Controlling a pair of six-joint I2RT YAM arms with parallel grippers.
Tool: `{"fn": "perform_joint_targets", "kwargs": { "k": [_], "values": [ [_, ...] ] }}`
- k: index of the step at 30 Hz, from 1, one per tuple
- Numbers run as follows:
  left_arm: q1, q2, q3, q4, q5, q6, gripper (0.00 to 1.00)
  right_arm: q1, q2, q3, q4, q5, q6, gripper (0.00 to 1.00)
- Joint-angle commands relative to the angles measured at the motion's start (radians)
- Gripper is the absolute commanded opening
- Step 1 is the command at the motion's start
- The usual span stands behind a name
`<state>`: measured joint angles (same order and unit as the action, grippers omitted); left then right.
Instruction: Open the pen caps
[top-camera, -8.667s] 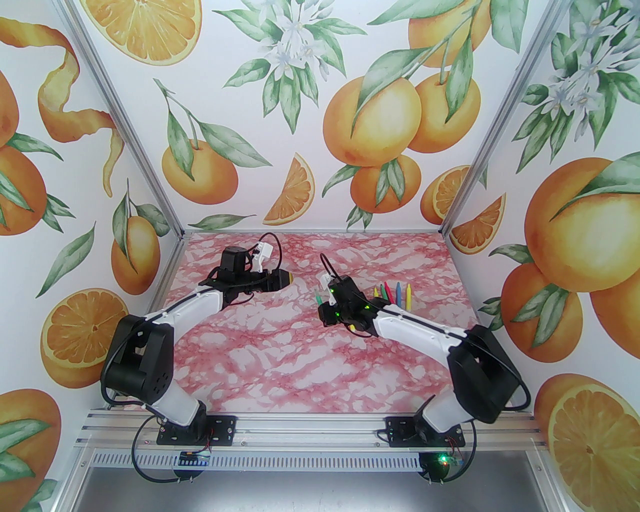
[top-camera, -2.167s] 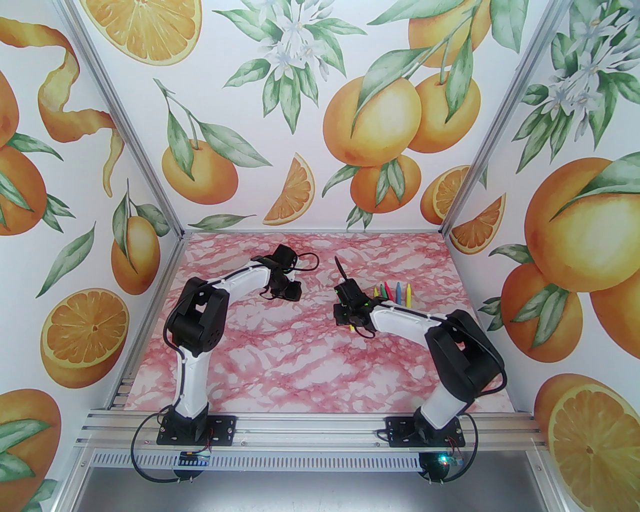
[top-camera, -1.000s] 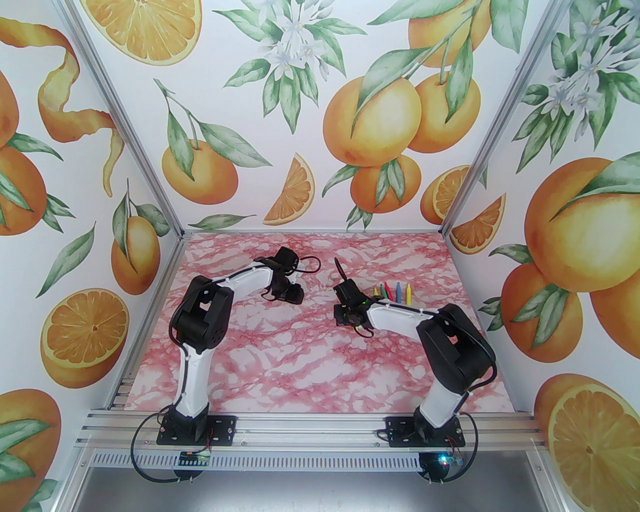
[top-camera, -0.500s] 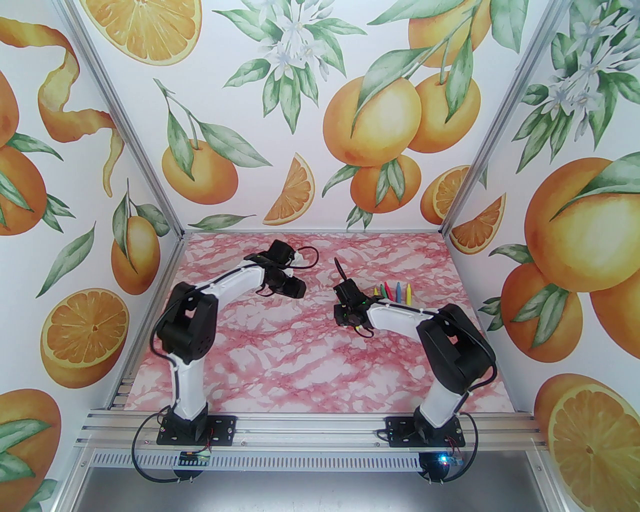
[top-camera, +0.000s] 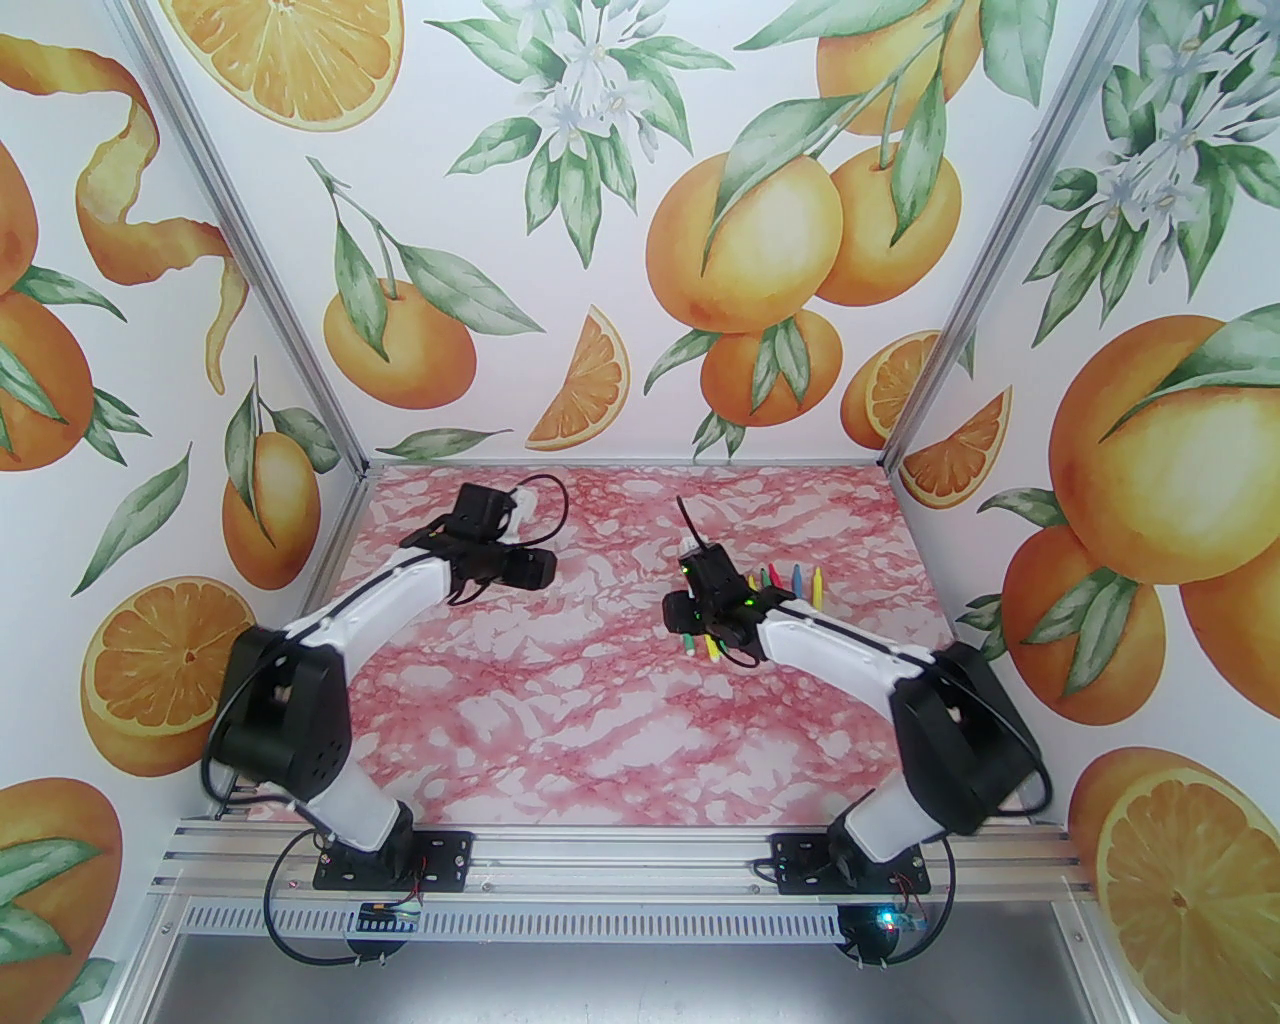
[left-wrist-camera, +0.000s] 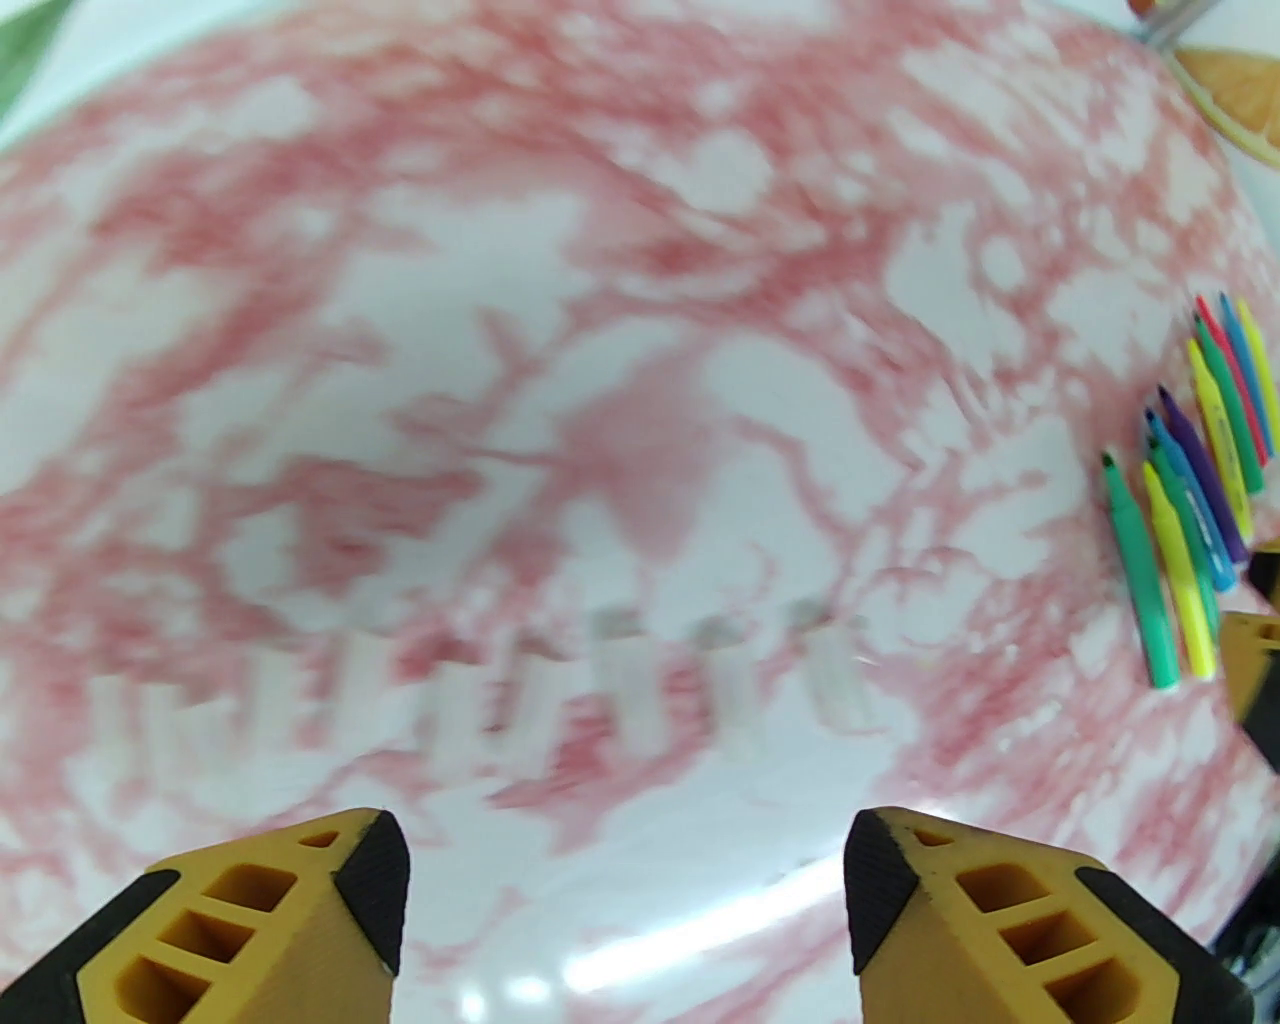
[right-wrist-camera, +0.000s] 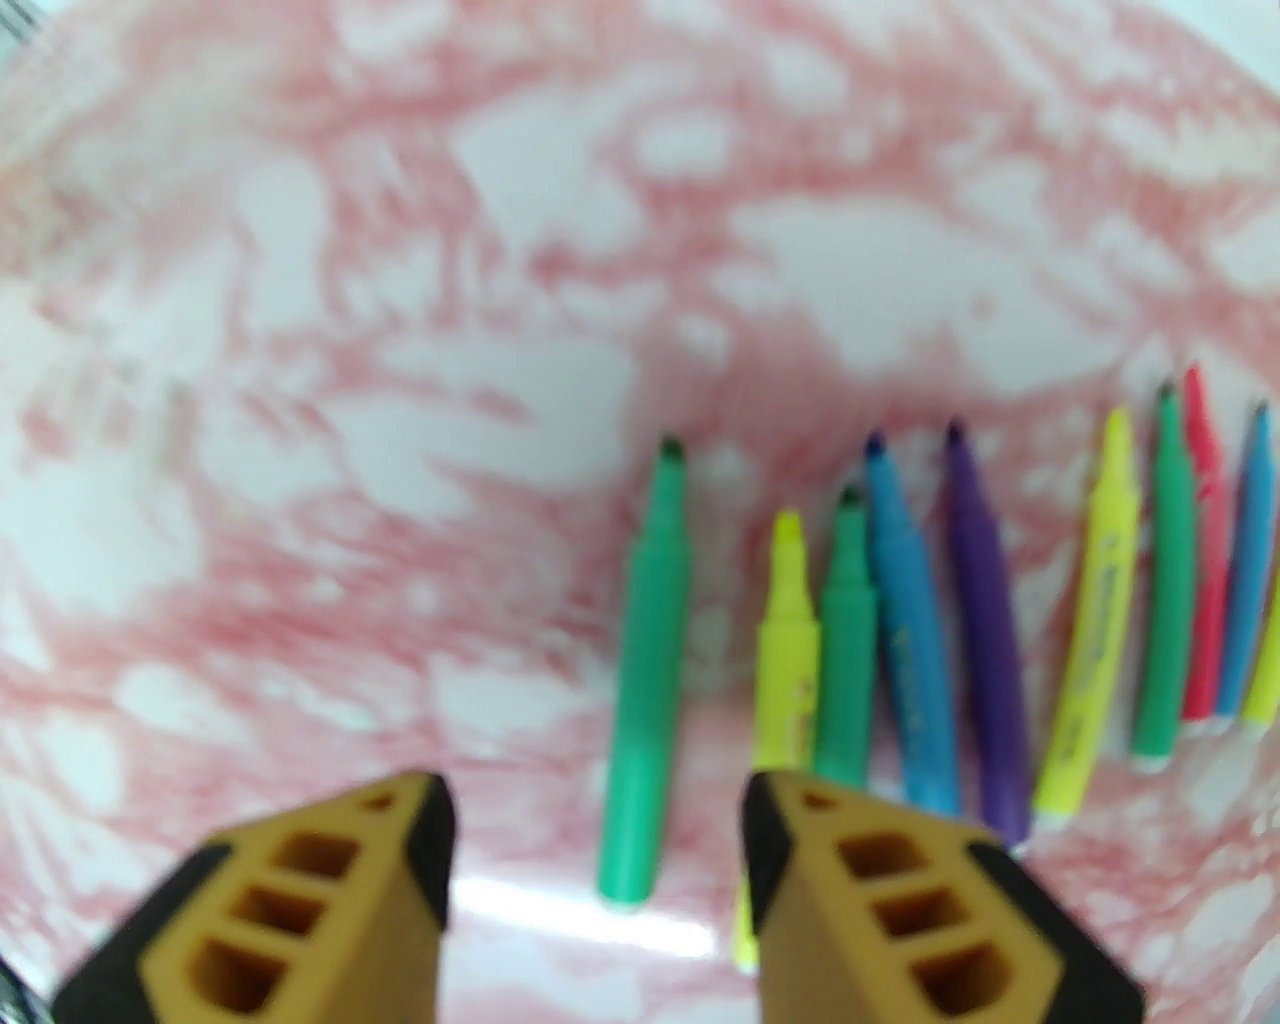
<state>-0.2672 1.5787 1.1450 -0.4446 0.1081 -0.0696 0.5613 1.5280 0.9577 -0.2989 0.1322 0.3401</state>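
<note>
Hovering over marble table (top-camera: 600, 740): left gripper (left-wrist-camera: 625, 880) jaws wide apart, empty. Right gripper (right-wrist-camera: 595, 815) jaws parted, empty, above green marker (right-wrist-camera: 650, 640) lying flat at lower centre. Pen caps (left-wrist-camera: 640, 680): blurred pale row, centre of left wrist view, well apart from markers (left-wrist-camera: 1180, 540).

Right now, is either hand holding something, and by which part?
Nothing is held: left hand and right hand are open, markers lie on the table.

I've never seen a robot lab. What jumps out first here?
The walls shout first: huge painted oranges, leaves and blossoms all round. Below lies a pink-veined marble table, with a bright row of coloured markers toward its right. Two black-and-white arms bend over it, the right gripper open near the markers.
</note>
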Motion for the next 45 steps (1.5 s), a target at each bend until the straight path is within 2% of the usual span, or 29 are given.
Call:
{"fn": "perform_joint_targets", "kwargs": {
  "k": [1, 6, 12, 13, 18, 24, 27, 28, 31, 33, 35, 36, 40, 42, 43, 44, 45],
  "values": [
    [0.051, -0.086, -0.066, 0.115, -0.064, 0.034, 0.81, -0.011, -0.078, -0.028, 0.048, 0.053, -0.094, 0.62],
    [0.137, -0.184, -0.214, 0.234, -0.131, 0.049, 0.90, -0.049, -0.180, -0.067, 0.104, 0.106, -0.171, 0.77],
    [0.224, -0.262, -0.400, 0.456, -0.208, 0.050, 0.93, -0.134, -0.298, -0.138, 0.185, 0.172, -0.233, 0.98],
    [0.232, -0.263, -0.424, 0.492, -0.230, 0.055, 0.93, -0.150, -0.313, -0.151, 0.198, 0.180, -0.240, 1.00],
    [0.267, -0.251, -0.537, 0.682, -0.280, 0.069, 0.94, -0.251, -0.385, -0.224, 0.283, 0.239, -0.246, 1.00],
    [0.273, -0.206, -0.702, 1.047, -0.329, 0.130, 0.95, -0.368, -0.432, -0.360, 0.461, 0.326, -0.242, 1.00],
    [0.273, -0.144, -0.701, 1.109, -0.316, 0.141, 0.95, -0.417, -0.422, -0.438, 0.572, 0.328, -0.237, 1.00],
    [0.273, -0.142, -0.688, 1.081, -0.298, 0.139, 0.95, -0.429, -0.413, -0.459, 0.611, 0.327, -0.232, 1.00],
    [0.279, -0.105, -0.694, 1.177, -0.251, 0.127, 0.96, -0.459, -0.348, -0.552, 0.818, 0.275, -0.228, 1.00],
    [0.279, -0.066, -0.709, 1.260, -0.221, 0.111, 0.97, -0.459, -0.275, -0.619, 1.036, 0.242, -0.240, 1.00],
    [0.274, -0.020, -0.727, 1.343, -0.199, 0.128, 0.98, -0.459, -0.201, -0.638, 1.130, 0.215, -0.234, 1.00],
    [0.271, -0.026, -0.730, 1.333, -0.172, 0.136, 0.99, -0.459, -0.167, -0.640, 1.158, 0.199, -0.234, 1.00],
    [0.264, 0.043, -0.769, 1.474, -0.168, 0.148, 1.00, -0.459, -0.034, -0.656, 1.323, 0.177, -0.240, 1.00],
    [0.246, 0.075, -0.762, 1.499, -0.170, 0.174, 1.00, -0.456, 0.036, -0.643, 1.371, 0.103, -0.277, 1.00],
    [0.236, 0.060, -0.743, 1.437, -0.180, 0.181, 1.00, -0.451, 0.034, -0.629, 1.337, 0.103, -0.285, 1.00],
    [0.231, 0.061, -0.730, 1.419, -0.186, 0.185, 1.00, -0.451, 0.014, -0.612, 1.261, 0.123, -0.268, 1.00],
    [0.229, 0.068, -0.728, 1.423, -0.186, 0.187, 1.00, -0.454, 0.016, -0.606, 1.262, 0.143, -0.257, 1.00]
  ]
}}
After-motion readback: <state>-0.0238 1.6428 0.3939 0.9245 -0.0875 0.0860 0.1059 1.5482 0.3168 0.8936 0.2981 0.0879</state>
